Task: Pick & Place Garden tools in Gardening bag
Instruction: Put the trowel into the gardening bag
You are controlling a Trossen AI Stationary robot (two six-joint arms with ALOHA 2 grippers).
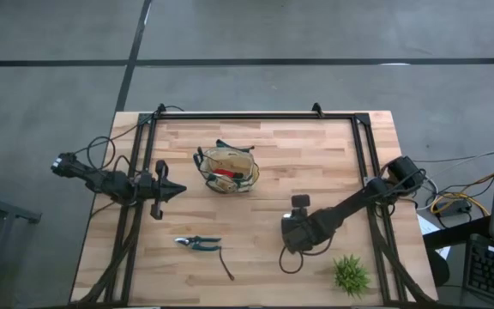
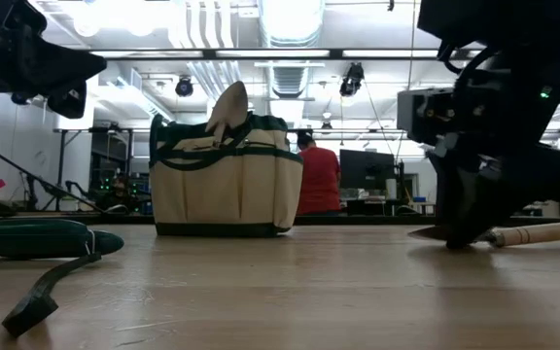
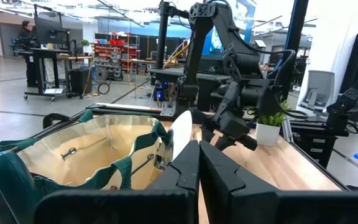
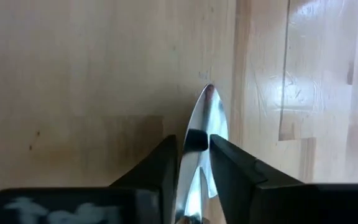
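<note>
The tan gardening bag (image 1: 227, 169) with dark green trim stands upright at the table's middle, toward the far side. A silver trowel blade (image 2: 227, 109) sticks out of its top, and a red item (image 1: 221, 174) shows inside. Green-handled pruners (image 1: 199, 243) with a dark strap lie toward the near edge. My left gripper (image 3: 199, 167) is shut and empty, hovering level just left of the bag. My right gripper (image 4: 197, 163) points down at the table's near right, closing on a second silver trowel (image 4: 207, 121). My right gripper has the trowel's blade (image 4: 197, 142) between its two fingers, toward the blade's tip. The fingers come from above, pointing down. The blade's tip (image 2: 422, 233) and the light wooden handle (image 2: 542, 233) lie low on the table on either side of the gripper.
A green spiky plant (image 1: 350, 275) in a white pot stands at the near right corner. A black frame (image 1: 256, 116) runs along the table's far and side edges. Bare wood lies between the bag and my right gripper.
</note>
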